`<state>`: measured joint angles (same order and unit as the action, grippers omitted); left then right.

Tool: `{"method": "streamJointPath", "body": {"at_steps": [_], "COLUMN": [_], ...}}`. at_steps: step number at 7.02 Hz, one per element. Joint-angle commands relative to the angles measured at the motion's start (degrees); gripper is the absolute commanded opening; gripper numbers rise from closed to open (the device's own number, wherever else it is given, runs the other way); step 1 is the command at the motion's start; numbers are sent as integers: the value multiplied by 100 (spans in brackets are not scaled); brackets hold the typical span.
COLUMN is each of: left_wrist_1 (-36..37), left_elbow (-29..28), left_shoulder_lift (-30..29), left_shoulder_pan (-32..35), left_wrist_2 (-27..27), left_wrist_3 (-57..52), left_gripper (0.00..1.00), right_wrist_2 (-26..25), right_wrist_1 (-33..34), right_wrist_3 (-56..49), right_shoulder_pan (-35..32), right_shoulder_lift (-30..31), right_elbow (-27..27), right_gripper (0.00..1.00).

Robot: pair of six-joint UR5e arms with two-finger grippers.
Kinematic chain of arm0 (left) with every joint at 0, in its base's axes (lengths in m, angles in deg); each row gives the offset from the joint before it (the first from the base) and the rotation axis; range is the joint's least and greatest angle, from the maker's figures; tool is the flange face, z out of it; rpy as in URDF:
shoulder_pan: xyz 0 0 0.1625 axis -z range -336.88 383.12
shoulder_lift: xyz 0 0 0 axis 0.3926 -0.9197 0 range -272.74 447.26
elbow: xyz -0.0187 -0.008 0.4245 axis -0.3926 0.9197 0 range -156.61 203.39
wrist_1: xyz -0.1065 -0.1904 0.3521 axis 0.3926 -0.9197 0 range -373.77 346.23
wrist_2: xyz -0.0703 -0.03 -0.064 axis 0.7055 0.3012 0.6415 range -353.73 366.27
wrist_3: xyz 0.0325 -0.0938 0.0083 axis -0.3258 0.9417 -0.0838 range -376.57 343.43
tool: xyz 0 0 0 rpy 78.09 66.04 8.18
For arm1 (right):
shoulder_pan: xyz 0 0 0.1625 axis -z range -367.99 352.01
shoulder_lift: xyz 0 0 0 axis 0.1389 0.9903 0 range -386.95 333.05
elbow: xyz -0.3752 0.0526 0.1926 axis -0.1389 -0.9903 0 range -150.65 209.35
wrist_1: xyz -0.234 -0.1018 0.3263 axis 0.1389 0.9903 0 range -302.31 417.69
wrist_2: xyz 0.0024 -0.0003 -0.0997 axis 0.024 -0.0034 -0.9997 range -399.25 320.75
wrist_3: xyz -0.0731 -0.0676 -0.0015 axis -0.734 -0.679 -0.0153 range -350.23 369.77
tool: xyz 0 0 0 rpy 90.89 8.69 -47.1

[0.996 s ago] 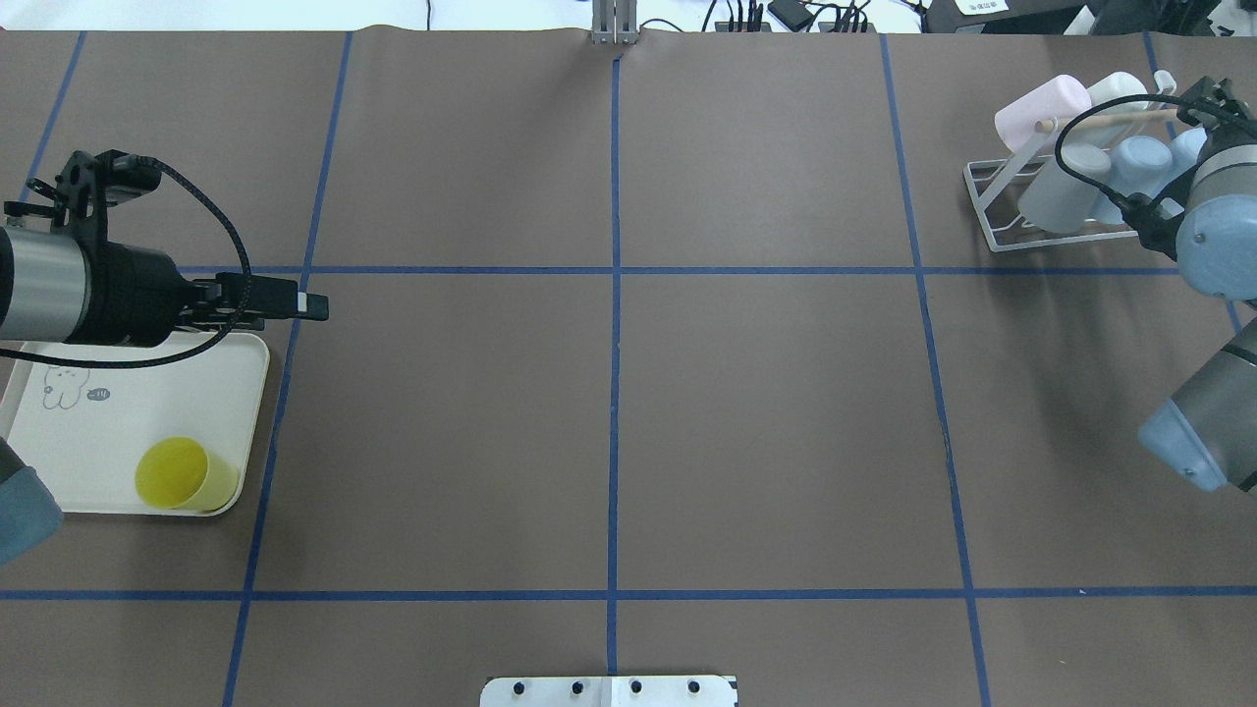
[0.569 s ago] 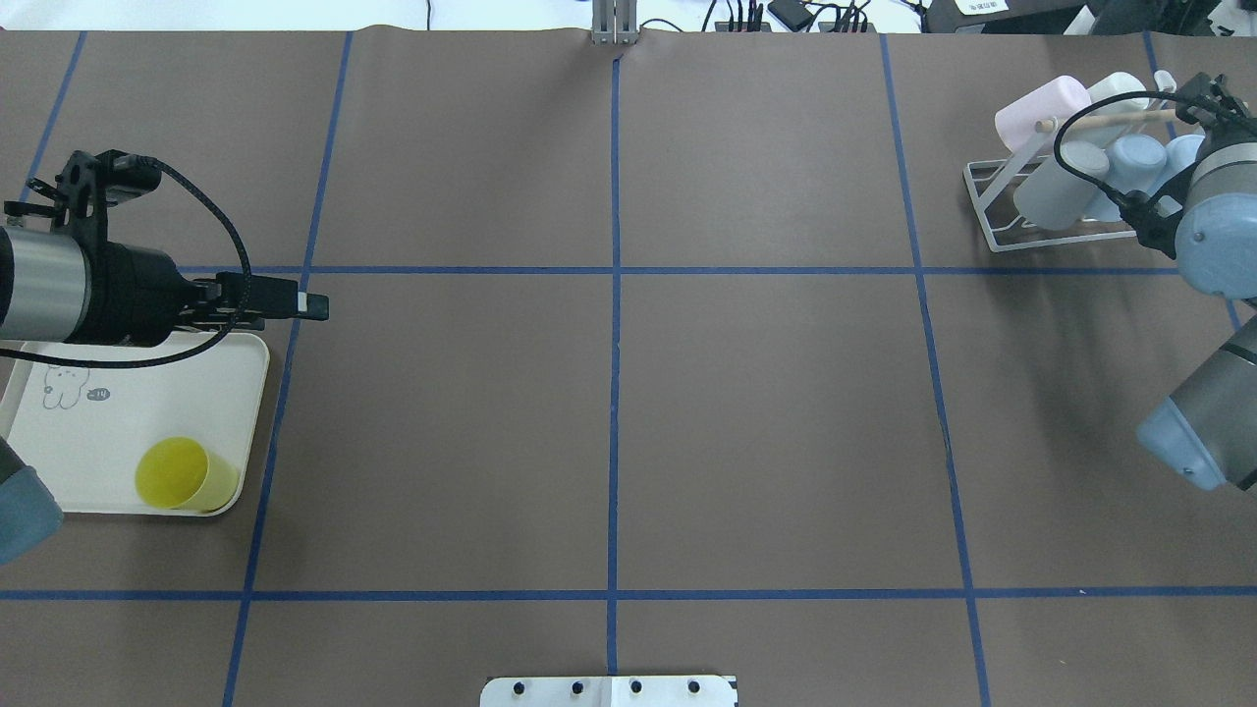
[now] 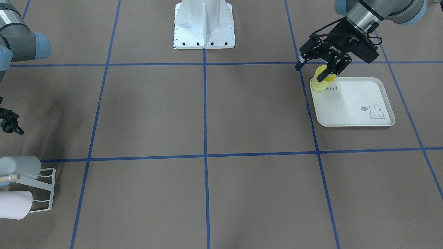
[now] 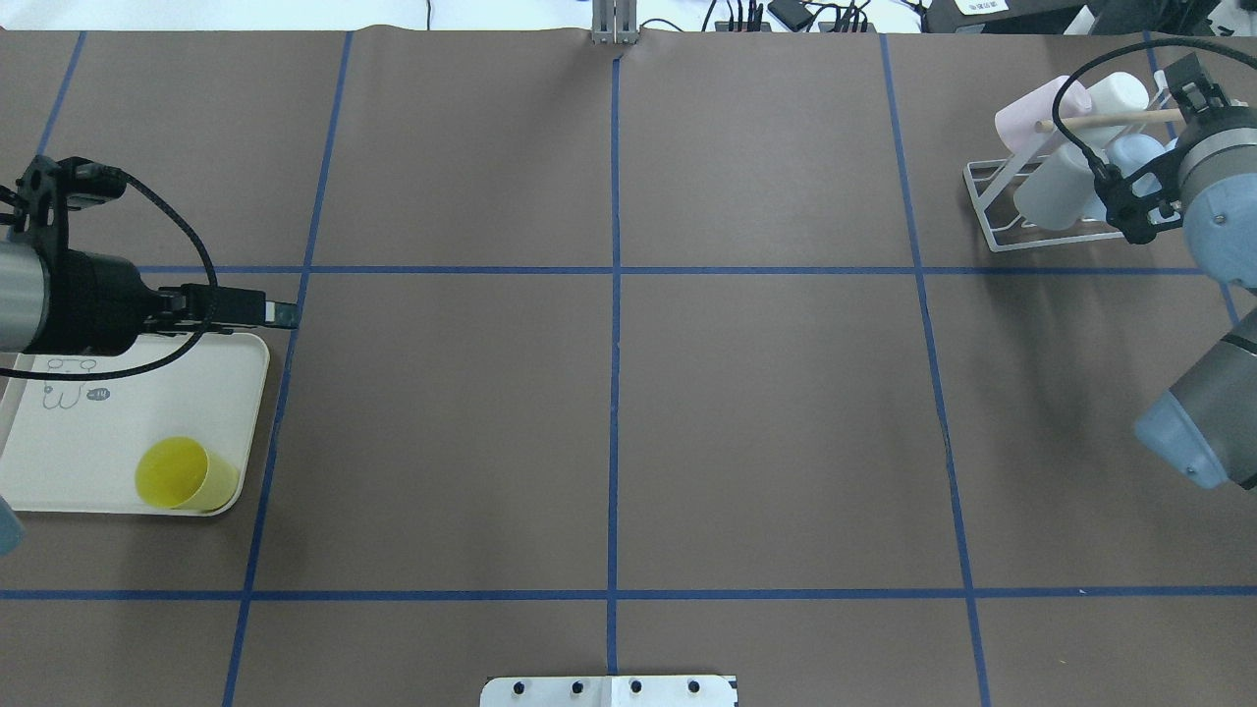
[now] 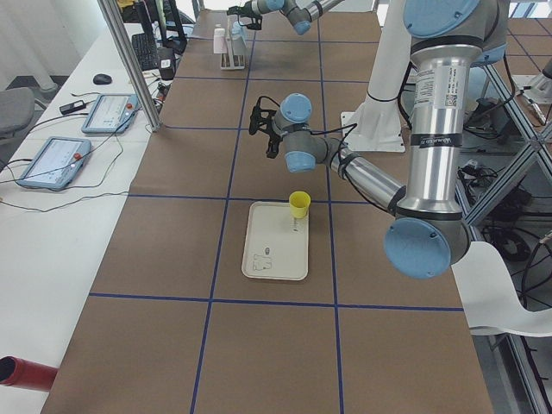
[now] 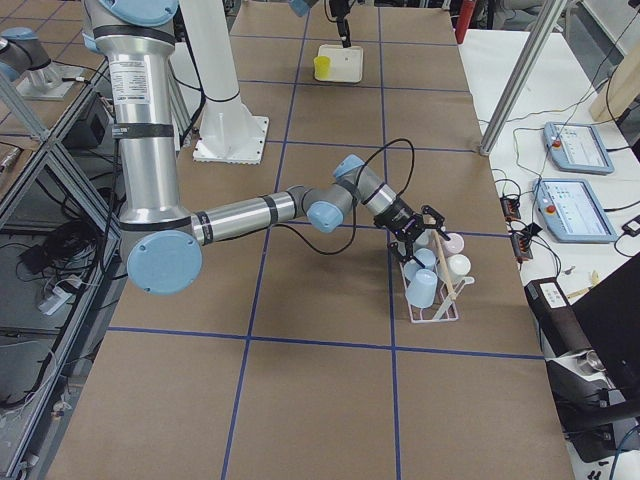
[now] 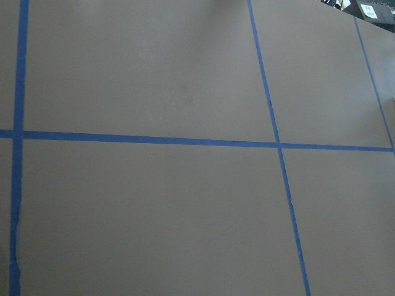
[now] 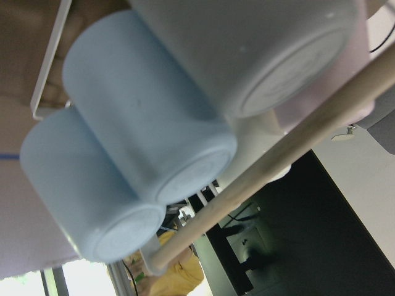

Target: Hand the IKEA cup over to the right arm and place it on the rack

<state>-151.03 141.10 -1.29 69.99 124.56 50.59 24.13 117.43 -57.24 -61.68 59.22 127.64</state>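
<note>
The yellow IKEA cup (image 4: 183, 475) stands upright, mouth up, in a corner of the cream rabbit-print tray (image 4: 108, 432). My left gripper (image 4: 283, 314) hovers open and empty beyond the tray's far edge, well apart from the cup. In the front-facing view, the left gripper (image 3: 312, 71) overlaps the cup (image 3: 323, 82) only by perspective. The white wire rack (image 4: 990, 214) with its wooden peg (image 4: 1120, 118) stands at the far right and holds several pastel cups. My right gripper (image 3: 10, 124) sits close beside the rack (image 6: 436, 312), open, holding nothing.
The right wrist view is filled by blue cups (image 8: 142, 123) and the wooden peg (image 8: 278, 160) at very close range. The robot's white base (image 3: 204, 24) stands at the middle of the table's near edge. Blue tape lines grid the brown tabletop (image 4: 609, 422). Tablets and cables lie past the far edge.
My left arm has drawn back toward the overhead view's left edge, still above the tray's far side. The right wrist has shifted slightly farther along the rack. The yellow cup has not moved.
</note>
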Motion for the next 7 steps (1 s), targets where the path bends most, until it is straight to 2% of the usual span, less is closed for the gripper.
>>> {"method": "streamJointPath", "body": {"at_steps": [1,3,4,5,6,7], "left_wrist_1": [-11,-151,-282,-301,-406,-581], "left_elbow": [191,191,156,17,-220,-492], "left_shoulder_lift": [783,1363,1610,1656,1656,1639], "left_shoulder_pan": [199,200,156,113,-45,-412], "left_wrist_2": [-113,-796,-825,-825,-825,-1060], "left_wrist_3": [-1008,-1661,-1662,-1645,-1627,-1592], "left_gripper": [100,100,100,100,100,100], "right_wrist_2": [1363,2960,3909,4501,4620,4639], "right_wrist_1": [-24,-224,-870,-1355,-1543,-1571], "right_wrist_3": [2452,4842,6186,7383,8013,8062], "right_shoulder_pan": [-1,17,17,78,270,324], "right_shoulder_lift": [101,198,259,260,242,225], "right_elbow": [417,779,771,762,788,797], "right_gripper": [99,100,100,100,100,100]}}
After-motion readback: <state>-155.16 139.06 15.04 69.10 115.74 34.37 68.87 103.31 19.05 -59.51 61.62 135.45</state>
